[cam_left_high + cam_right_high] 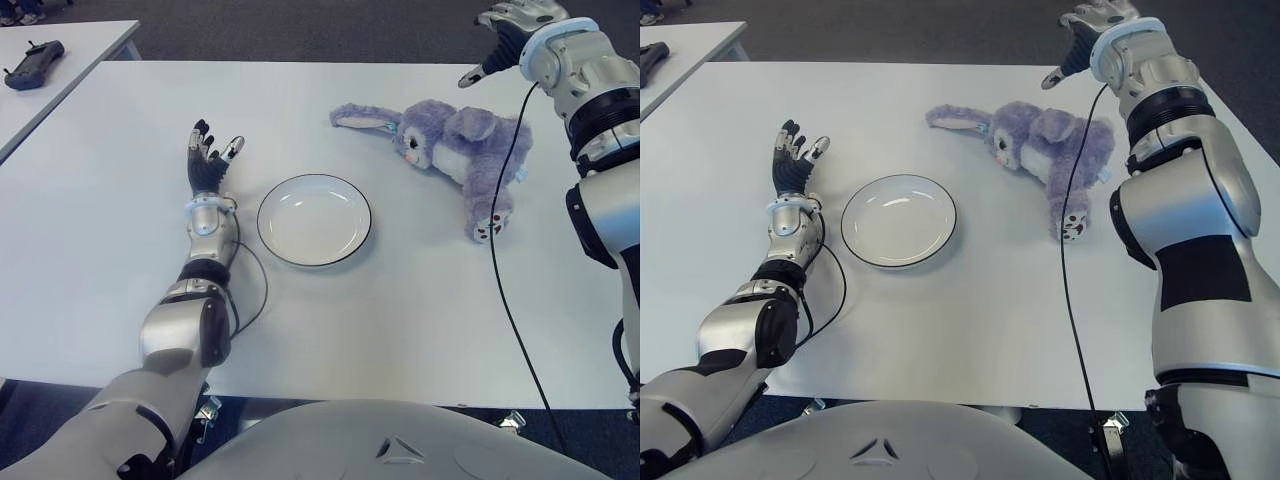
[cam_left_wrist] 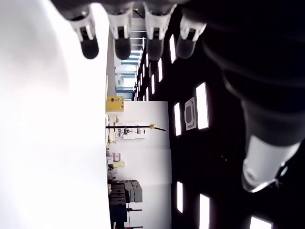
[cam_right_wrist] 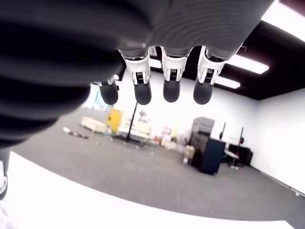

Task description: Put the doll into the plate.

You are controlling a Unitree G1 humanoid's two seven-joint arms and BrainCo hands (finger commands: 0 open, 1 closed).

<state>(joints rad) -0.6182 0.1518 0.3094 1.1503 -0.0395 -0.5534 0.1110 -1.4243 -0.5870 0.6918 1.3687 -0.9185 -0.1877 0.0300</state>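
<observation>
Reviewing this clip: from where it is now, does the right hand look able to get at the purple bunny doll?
Probably yes. The right hand is open and empty, raised near the table's far edge just beyond the doll, with nothing between them. The doll lies in the open to the right of the plate. The left hand shows left of the plate.

- Doll (image 1: 450, 145): lavender plush, white muzzle and soles.
- Plate (image 1: 314, 220): white, thin dark rim.
- Table (image 1: 100, 200): plain white.
- Cable (image 1: 500, 260): black.
</observation>
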